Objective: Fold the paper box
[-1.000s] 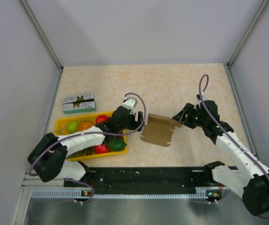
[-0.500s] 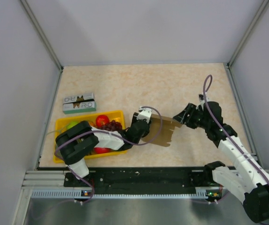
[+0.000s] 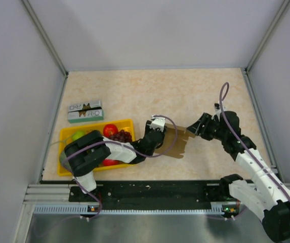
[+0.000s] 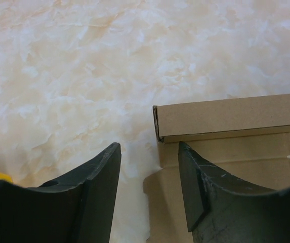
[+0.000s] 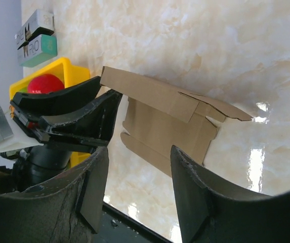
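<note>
Top external view: the paper box [image 3: 180, 137] lies near the middle of the counter, somewhat toward the near edge, with its far panel lifted off the surface. Over the last second the left arm has shifted only a little at the box's left edge, where the left gripper [image 3: 157, 135] now sits. The right gripper [image 3: 193, 127] has stayed at the box's far-right corner.

Left wrist view: the fingers are about half open and grip nothing; the box's creased corner lies just beyond their tips.

Right wrist view: the fingers are likewise about half open and empty. The raised panel stands tilted above the flat base, and whether the left gripper touches its end cannot be told.

Judgement: both arms now bracket the sheet, so the first fold can be pressed; no wall looks locked yet.
</note>
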Controlling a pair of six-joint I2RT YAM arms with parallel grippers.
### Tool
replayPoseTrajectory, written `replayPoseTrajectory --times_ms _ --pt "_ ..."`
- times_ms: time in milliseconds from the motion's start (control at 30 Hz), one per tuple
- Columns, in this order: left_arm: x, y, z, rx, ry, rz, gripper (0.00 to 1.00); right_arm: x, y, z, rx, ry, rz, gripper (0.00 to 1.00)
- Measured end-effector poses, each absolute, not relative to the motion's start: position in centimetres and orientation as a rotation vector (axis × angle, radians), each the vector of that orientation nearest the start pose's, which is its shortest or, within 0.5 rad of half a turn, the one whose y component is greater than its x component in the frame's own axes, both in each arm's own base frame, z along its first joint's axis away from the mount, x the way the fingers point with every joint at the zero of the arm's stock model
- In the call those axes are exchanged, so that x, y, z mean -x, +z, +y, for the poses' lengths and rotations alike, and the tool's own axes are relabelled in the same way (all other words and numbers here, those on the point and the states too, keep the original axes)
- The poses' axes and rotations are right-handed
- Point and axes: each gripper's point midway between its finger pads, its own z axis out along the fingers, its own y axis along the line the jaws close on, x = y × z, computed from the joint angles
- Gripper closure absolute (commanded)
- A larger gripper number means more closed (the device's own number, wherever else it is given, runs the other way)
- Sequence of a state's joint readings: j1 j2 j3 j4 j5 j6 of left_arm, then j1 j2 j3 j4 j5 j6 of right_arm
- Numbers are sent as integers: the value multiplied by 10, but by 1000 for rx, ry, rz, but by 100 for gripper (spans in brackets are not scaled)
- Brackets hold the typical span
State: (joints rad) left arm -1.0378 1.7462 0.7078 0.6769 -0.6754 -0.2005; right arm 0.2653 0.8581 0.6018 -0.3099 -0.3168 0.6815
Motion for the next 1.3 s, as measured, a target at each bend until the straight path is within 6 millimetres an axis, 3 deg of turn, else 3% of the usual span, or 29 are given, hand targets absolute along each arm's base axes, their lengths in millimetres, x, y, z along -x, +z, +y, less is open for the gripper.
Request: replayPoseTrajectory --times_ms 267,567,767,967,1033,1100,1300 --pt "-315 66 -328 -320 -196 1837 56 -246 167 150 -255 889 2185 48" --pt "-322 61 -326 -281 -180 1820 71 -240 156 150 -261 893 2212 48" --pt "-329 62 -332 -265 -184 1791 100 -239 153 151 -314 914 2226 48" --pt "-331 68 -334 -284 -167 1788 100 -234 135 148 -477 909 2300 51" --pt "-326 76 -329 -291 -163 1813 100 -231 132 146 -492 882 2352 51" --pt "-319 92 -321 -287 -168 1841 100 -231 141 146 -487 871 2362 51" --pt "-301 159 -295 -186 -244 1841 100 -234 200 156 -446 964 2233 51"
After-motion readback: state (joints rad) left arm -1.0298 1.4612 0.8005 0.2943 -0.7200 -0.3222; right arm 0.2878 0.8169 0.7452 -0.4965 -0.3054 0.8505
